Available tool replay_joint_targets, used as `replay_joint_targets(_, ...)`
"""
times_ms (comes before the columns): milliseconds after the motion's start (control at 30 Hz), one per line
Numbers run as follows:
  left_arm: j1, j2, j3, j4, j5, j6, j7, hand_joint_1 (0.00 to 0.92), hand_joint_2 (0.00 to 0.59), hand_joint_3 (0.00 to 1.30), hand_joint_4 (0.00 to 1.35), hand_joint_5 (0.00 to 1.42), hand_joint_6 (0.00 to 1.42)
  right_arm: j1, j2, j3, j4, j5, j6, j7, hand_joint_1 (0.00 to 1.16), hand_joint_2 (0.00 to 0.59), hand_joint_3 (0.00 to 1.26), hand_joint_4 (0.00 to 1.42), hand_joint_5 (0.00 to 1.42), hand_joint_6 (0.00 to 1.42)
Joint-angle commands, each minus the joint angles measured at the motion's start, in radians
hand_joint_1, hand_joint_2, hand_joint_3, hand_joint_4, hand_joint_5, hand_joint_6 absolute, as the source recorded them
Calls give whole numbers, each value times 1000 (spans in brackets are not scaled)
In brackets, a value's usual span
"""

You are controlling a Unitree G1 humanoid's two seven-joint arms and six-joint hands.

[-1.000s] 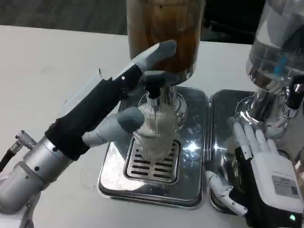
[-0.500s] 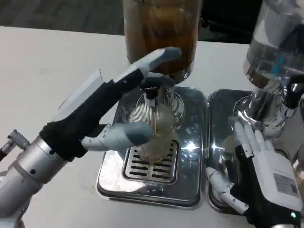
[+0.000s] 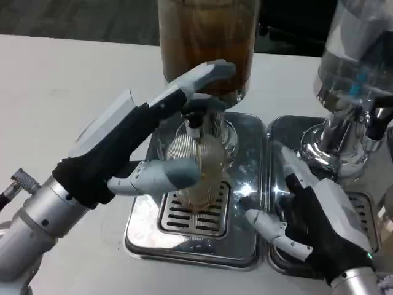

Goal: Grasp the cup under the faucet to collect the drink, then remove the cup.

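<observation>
A clear ribbed cup (image 3: 202, 178) stands upright on the slotted grate of the steel drip tray (image 3: 242, 246), directly under the black faucet (image 3: 195, 118) of the brown drink dispenser (image 3: 206, 37). An amber tint shows inside the cup. My left hand (image 3: 132, 144) reaches in from the left with its fingers spread: the upper fingers lie over the faucet handle and the thumb crosses in front of the cup's left side. My right hand (image 3: 313, 215) hovers open over the trays to the right of the cup, fingers apart, not touching it.
A second dispenser (image 3: 356, 61) with clear liquid stands at the right on its own steel tray (image 3: 284, 132), its chrome base close behind my right hand. White table stretches to the left and front.
My right hand has moved left and forward toward the cup. My left hand has stayed over the faucet and beside the cup.
</observation>
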Motion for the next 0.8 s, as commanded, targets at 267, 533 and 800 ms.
replay_joint_targets(267, 11, 8, -15, -18, 23, -10, 1, 0, 59, 124, 38, 287, 234, -94, -7, 9, 61, 21, -31, 90, 384, 257, 0, 0, 0, 0)
replay_joint_targets(533, 10, 5, -15, -22, 34, -4, 13, 0, 60, 133, 38, 285, 231, -159, 30, 37, 123, 6, -32, 85, 434, 249, 0, 0, 0, 0)
replay_joint_targets(800, 11, 4, -14, -31, 47, 3, 27, 0, 60, 134, 38, 281, 232, -187, 38, 49, 141, 6, -40, 93, 439, 250, 0, 0, 0, 0)
